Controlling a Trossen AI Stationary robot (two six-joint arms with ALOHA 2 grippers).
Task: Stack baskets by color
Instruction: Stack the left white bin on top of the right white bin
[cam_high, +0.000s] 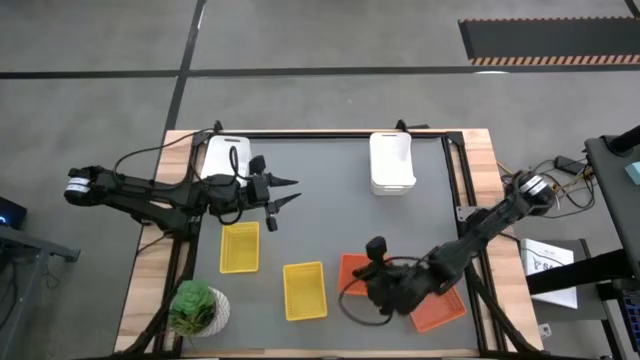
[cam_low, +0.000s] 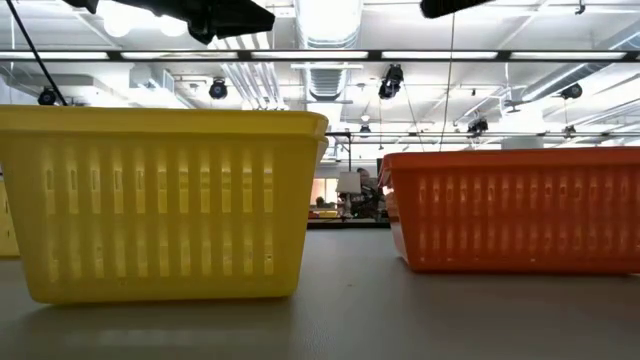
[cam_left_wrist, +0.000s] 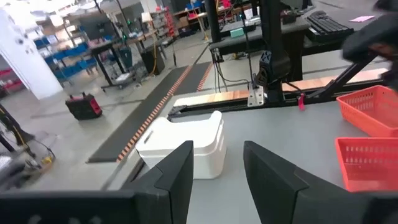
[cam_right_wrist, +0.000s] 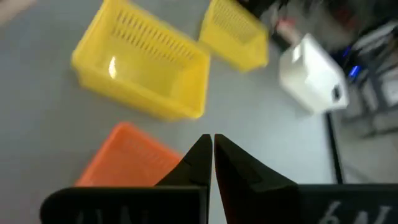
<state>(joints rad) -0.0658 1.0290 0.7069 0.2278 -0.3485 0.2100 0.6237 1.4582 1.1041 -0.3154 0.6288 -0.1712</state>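
Two yellow mesh baskets (cam_high: 240, 247) (cam_high: 305, 290) stand on the grey table at the near left. One orange basket (cam_high: 352, 268) lies half under my right arm, and another (cam_high: 440, 312) sits at the near right. A white basket (cam_high: 225, 155) rests at the far left and a white stack (cam_high: 392, 162) at the far right. My left gripper (cam_high: 287, 192) hovers open, level, pointing toward the white stack (cam_left_wrist: 186, 146). My right gripper (cam_right_wrist: 208, 146) is shut above the orange basket (cam_right_wrist: 134, 162), with nothing between its fingers.
A green potted plant (cam_high: 197, 308) stands at the near left corner. Bare grey table lies in the middle between the white stack and the yellow baskets. A black frame rail (cam_high: 340, 134) runs along the far edge, and a cable loops under my right arm.
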